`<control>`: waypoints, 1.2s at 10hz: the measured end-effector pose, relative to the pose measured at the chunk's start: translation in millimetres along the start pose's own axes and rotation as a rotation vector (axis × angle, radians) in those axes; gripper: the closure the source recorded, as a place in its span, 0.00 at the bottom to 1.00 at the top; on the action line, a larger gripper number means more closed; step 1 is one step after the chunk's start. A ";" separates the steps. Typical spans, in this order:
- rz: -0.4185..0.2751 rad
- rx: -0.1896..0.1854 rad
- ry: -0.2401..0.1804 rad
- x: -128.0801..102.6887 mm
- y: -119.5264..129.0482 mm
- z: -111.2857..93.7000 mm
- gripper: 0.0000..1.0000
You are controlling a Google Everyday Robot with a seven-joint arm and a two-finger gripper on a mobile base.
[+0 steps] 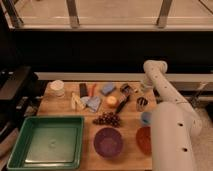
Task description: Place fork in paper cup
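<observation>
At the rear right of the wooden table (55, 106), the gripper (128, 90) sat low over the surface, just behind and to the right of the orange fruit (111, 101). The jaws were together. Whether anything was pinched between them could not be told. The white arm (170, 130) rose from the lower right foreground, bent at an elbow above the table's back edge and reached down to the gripper.

Fork (122, 105): a dark, slim utensil lay diagonally on the table, just right of the orange fruit. Its upper end was close by the gripper and its lower end pointed toward the grapes (107, 119). Contact with the gripper could not be made out.

Paper cup (57, 87): stood upright at the rear left of the table, well apart from both gripper and fork, with several small items in between.

Other items noted:
- The metal cup (142, 103) stood right of the fork, with the light-blue cup (145, 118) just in front of it.
- The green tray (45, 140) took up the front left.
- The purple bowl (108, 141) sat in front of the grapes, with an orange dish (143, 140) beside it, partly hidden by the arm.
</observation>
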 end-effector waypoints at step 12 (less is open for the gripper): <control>-0.100 0.085 -0.274 -70.8 2.6 -162.2 1.00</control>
